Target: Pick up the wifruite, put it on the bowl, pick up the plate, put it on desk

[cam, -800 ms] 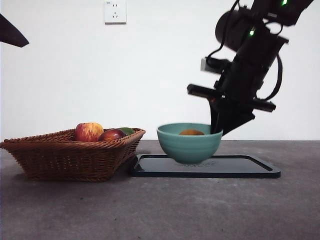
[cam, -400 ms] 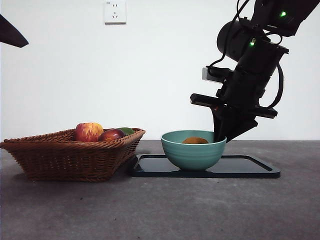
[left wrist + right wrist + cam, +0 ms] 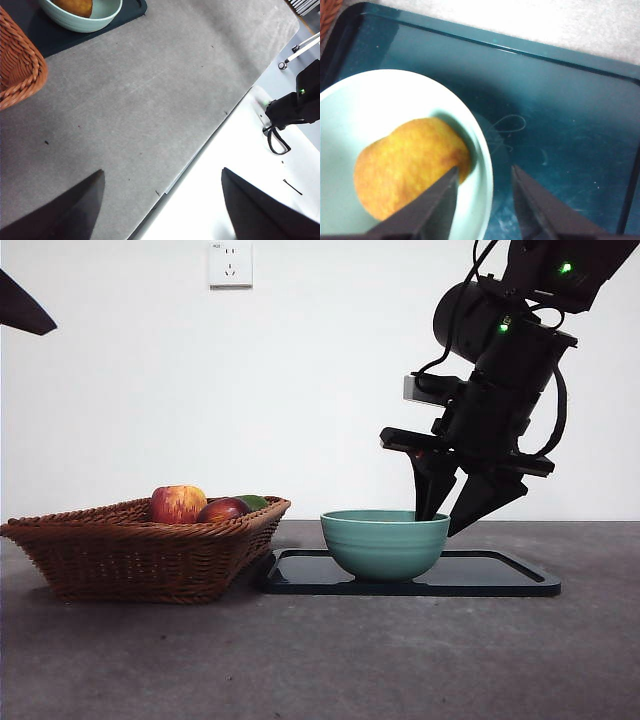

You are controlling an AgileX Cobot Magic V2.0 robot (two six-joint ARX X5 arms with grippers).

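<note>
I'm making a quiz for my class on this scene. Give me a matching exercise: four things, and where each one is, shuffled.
Things:
1. orange fruit
2. bowl
3. apple
4. right gripper

Places:
A. in the basket
B. on the dark tray
C. inside the bowl
D. open astride the bowl's rim

Pairs: 1-C, 2-B, 3-A, 4-D

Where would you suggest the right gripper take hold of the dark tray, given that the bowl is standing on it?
Probably the tray's raised rim on its bare end, away from the basket. The bowl with the wifruite sits toward the basket end, leaving the other end free. The right gripper, open above the bowl's rim, could come down from above, one jaw on either side of the low lip.
</note>
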